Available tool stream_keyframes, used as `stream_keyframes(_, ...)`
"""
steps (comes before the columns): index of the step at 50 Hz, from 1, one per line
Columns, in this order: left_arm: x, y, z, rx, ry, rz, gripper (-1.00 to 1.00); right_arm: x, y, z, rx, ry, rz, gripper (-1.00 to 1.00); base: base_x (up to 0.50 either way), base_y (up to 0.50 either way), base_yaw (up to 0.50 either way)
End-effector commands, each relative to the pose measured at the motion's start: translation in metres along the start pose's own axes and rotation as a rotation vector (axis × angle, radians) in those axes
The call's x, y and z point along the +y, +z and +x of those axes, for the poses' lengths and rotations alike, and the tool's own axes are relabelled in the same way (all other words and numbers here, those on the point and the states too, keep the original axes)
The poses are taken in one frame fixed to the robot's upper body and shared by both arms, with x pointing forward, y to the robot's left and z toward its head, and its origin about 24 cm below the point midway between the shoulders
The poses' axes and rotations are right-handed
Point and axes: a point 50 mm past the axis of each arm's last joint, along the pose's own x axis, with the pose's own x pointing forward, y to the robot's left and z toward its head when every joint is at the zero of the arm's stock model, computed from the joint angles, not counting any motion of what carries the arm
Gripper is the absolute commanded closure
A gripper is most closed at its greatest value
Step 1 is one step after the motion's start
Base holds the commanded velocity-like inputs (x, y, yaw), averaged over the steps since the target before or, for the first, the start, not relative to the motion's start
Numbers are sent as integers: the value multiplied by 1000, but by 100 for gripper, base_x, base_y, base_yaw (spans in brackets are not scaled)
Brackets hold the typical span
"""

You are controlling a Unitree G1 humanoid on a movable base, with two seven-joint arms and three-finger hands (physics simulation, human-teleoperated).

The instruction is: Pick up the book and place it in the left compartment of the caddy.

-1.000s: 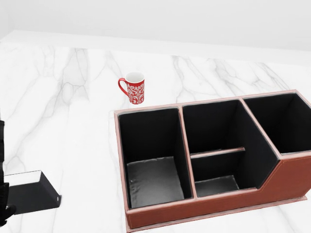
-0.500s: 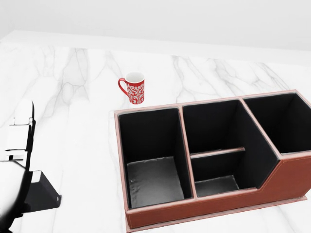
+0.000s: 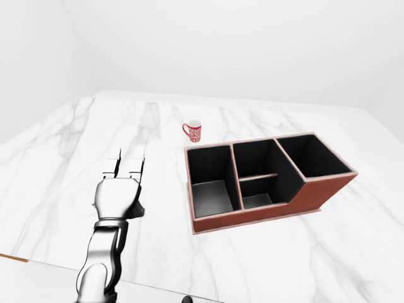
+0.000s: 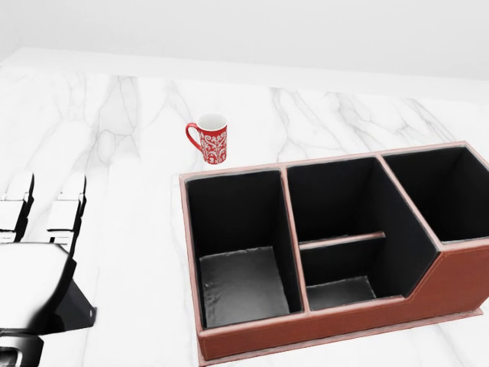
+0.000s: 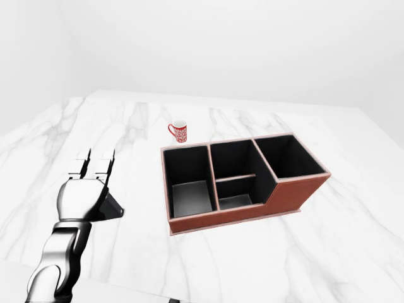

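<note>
In the left-eye view I see my left hand [image 3: 117, 196] over the white marble table [image 3: 63, 151], to the left of the caddy [image 3: 265, 211]. Its fingers [image 3: 134, 169] point straight up the picture and are spread open, holding nothing. A dark bit of the book [image 3: 137, 210] peeks out just under the hand on its right side. A red mug with white patterns [image 3: 193, 131] stands near the top left corner of the caddy, not touching it. In the head view, the hand is big at the left edge, and the book [image 4: 72, 310] shows as a black block standing upright on the table below it. The caddy's left compartment [image 4: 243, 284] has nothing in it. In the right-eye view, the book [image 5: 110, 207] sticks out beside the hand, well apart from the caddy. I cannot see my right hand at all.
</note>
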Motion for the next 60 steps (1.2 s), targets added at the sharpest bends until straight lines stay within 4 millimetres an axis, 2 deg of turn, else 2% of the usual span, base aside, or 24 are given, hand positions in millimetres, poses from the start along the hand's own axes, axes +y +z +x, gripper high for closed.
stream_keyframes(1, -20, 0, 8, -13, -81, -34, -100, 1, 1, 0, -3, 5, -5, -100, 0, 0, 0)
stream_keyframes(17, -35, -5, 8, -10, -124, -39, -100, 0, 2, 0, -4, 3, -8, -100, 0, 0, 0)
stream_keyframes(38, -56, -26, 23, 50, -142, -84, -100, 1, -1, -1, 6, 4, -6, -100, 0, 0, 0)
stream_keyframes(53, -58, -40, 24, 83, -160, -104, -100, 1, -1, -1, 5, 6, -8, -100, 0, 0, 0)
stream_keyframes(60, -62, -40, 25, 79, -173, -87, -100, 1, -1, -1, 5, 5, -9, -100, 0, 0, 0)
